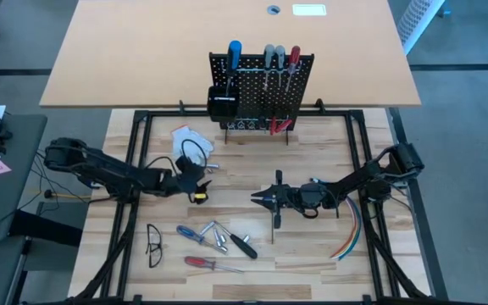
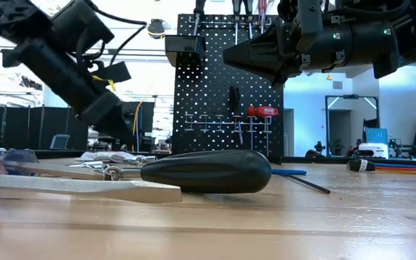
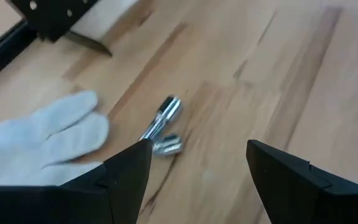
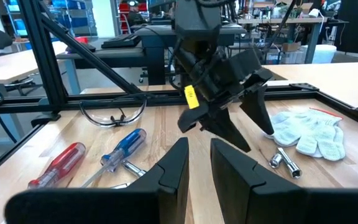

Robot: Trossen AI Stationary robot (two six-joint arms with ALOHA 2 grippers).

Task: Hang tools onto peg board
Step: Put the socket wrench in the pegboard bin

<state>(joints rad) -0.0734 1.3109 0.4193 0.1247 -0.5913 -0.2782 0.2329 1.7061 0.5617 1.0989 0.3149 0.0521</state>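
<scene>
While the peg board (image 1: pixel 261 89) stands at twelve o'clock on the table (image 1: pixel 312 263) in the high view, loose tools (image 1: pixel 217 240) lie at seven o'clock, with the left gripper (image 1: pixel 200 178) at nine and the right gripper (image 1: pixel 257 198) near centre. Low view: a red-handled screwdriver (image 2: pixel 206 171) lies foremost. Left wrist view: its fingers (image 3: pixel 129 177) stand apart above silver bits (image 3: pixel 165 124) beside a white glove (image 3: pixel 42 134). Right wrist view: its fingers (image 4: pixel 176 165) stand narrowly apart, holding nothing.
</scene>
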